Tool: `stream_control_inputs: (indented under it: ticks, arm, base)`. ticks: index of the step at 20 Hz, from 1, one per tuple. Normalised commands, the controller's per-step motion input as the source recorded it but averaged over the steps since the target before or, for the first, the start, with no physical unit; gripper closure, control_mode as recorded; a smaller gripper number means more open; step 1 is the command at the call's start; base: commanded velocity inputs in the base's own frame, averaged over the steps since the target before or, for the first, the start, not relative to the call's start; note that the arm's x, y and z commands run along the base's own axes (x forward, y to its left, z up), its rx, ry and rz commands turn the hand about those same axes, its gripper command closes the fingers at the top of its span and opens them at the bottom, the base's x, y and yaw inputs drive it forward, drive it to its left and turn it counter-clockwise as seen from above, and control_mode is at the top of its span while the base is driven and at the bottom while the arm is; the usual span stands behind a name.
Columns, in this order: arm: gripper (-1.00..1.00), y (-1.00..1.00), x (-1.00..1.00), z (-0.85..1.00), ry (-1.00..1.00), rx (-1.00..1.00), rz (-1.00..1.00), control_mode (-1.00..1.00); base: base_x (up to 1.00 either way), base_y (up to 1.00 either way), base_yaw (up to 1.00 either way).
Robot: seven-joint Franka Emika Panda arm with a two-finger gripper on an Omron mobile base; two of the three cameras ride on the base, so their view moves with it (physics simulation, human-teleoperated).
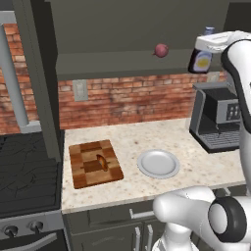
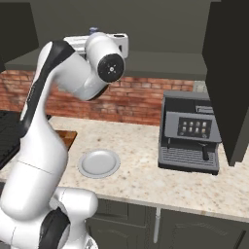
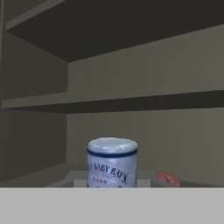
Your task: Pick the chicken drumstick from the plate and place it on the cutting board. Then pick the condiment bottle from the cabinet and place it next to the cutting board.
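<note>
The condiment bottle (image 1: 200, 60) hangs at the right end of the cabinet (image 1: 112, 66) shelf, its dark body and yellow-white label below my hand and its bluish cap above it. My gripper (image 1: 206, 43) is shut on the bottle's upper part. The hand view has the bottle (image 3: 112, 162) close up in the middle, with cabinet shelves (image 3: 144, 104) behind it. The chicken drumstick (image 1: 101, 162) lies on the checkered cutting board (image 1: 86, 171) at the counter's left. The light-grey plate (image 1: 158, 164) sits bare to the board's right, and the right base view shows this plate (image 2: 99, 163) too.
A reddish-purple onion (image 1: 161, 50) rests on the cabinet shelf left of the bottle. A coffee machine (image 1: 215, 120) stands at the counter's right against the brick wall. A dark stove (image 1: 27, 166) borders the board's left side. Bare counter lies around the plate.
</note>
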Motion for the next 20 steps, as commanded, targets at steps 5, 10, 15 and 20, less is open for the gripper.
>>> stream_control_inputs:
  ticks: [5,10,15,20]
  arm:
    - [1.0,0.0,-0.54,0.0,0.0,0.0,0.0,-1.0]
    - [1.0,0.01,-0.49,0.0,0.0,0.0,0.0,-1.0]
    - [1.0,0.01,-0.37,-0.1,-0.03,0.0,0.0,-1.0]
    - [1.0,0.0,-0.34,-0.23,-0.06,0.0,0.0,-1.0]
  base:
    - [0.0,0.0,0.0]
    - [0.0,0.0,0.0]
    - [0.0,0.0,0.0]
    - [0.0,0.0,0.0]
